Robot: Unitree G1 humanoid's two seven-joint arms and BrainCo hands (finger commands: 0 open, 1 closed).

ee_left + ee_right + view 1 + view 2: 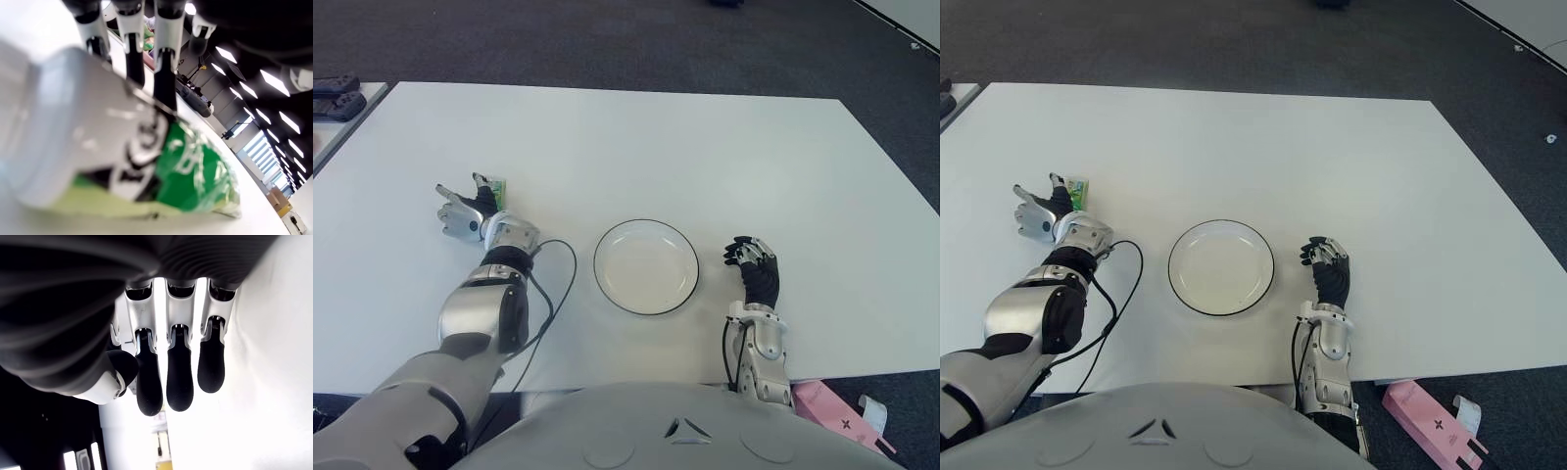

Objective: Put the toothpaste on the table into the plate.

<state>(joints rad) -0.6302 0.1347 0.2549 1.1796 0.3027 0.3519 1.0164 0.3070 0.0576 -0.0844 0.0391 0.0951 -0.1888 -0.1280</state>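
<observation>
The left arm reaches forward with its hand (468,210) half-curled, thumb raised, fingers (165,73) extended, while the right hand (755,269) sits palm inward close to the body, fingers (179,377) loosely bent.

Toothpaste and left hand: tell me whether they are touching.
Touching. The left wrist view shows the left hand with its fingers behind the toothpaste; the eye views show the tube at that hand.

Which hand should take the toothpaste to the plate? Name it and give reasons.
Left. The left hand is already at the toothpaste tube, fingers beside it. The right hand holds nothing, across the plate.
</observation>
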